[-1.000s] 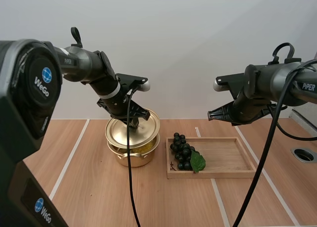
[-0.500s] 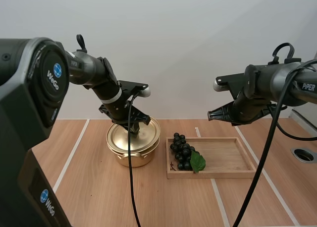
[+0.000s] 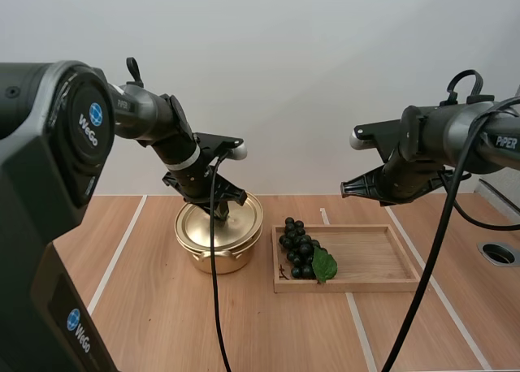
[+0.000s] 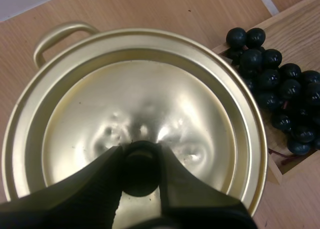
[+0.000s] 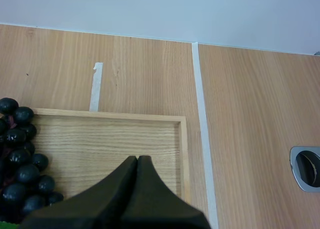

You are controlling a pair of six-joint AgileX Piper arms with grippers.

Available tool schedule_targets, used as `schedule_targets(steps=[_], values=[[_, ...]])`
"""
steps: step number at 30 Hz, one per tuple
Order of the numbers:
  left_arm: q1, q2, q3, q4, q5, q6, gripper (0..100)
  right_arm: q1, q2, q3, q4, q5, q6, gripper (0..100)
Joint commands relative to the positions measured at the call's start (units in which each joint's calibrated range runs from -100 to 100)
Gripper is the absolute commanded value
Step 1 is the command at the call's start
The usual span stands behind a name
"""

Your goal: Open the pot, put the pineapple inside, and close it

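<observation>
A gold pot (image 3: pixel 216 258) stands on the table left of the tray, its gold lid (image 3: pixel 213 224) lying flat on its rim. My left gripper (image 3: pixel 221 212) reaches down onto the lid, shut on the lid's dark knob (image 4: pixel 141 173). The left wrist view has the fingers (image 4: pixel 95 184) pinching that knob over the lid (image 4: pixel 150 99), with a pot handle (image 4: pixel 60 34) beyond. The lid hides the pot's inside. My right gripper (image 3: pixel 344 193) hangs shut in the air above the tray's far side, holding nothing; its tips (image 5: pixel 137 161) lie together as one wedge.
A wooden tray (image 3: pixel 370 262) lies right of the pot with a bunch of dark grapes (image 3: pixel 299 248) and a green leaf at its left end. The grapes (image 4: pixel 280 94) sit close to the pot. A round metal hole (image 3: pixel 497 253) is set in the table's right edge.
A second ago the lid was held tilted above the pot with something yellow showing inside; my left gripper has lowered it flat onto the rim. The right arm has not moved.
</observation>
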Motion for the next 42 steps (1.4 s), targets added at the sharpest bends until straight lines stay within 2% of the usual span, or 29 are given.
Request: schedule_targets(steps=[1, 26, 28, 35, 38, 42], values=[[0.19, 0.0, -0.1, -0.9, -0.5, 0.2, 0, -0.2, -0.5, 0.4, -0.5, -1.2, -0.6, 0], [0.19, -0.1, -0.1, 1.4, 0.8, -0.2, 0, -0.2, -0.5, 0.4, -0.6, -1.2, -0.6, 0], [0.19, -0.1, -0.1, 1.4, 0.8, -0.2, 4, -0.2, -0.5, 0.4, -0.6, -1.2, -0.6, 0], [0.19, -0.1, -0.1, 0.9, -1.0, -0.2, 30, -0.2, -0.5, 0.4, -0.6, -1.2, -0.7, 0], [0.19, 0.9, -0.1, 0.1, -1.2, -0.2, 35, -0.2, -0.5, 0.4, -0.6, -1.2, -1.0, 0], [0.19, 4.0, -0.1, 0.1, -1.2, -0.1, 35, -0.2, -0.5, 0.4, -0.6, -1.2, -1.0, 0]])
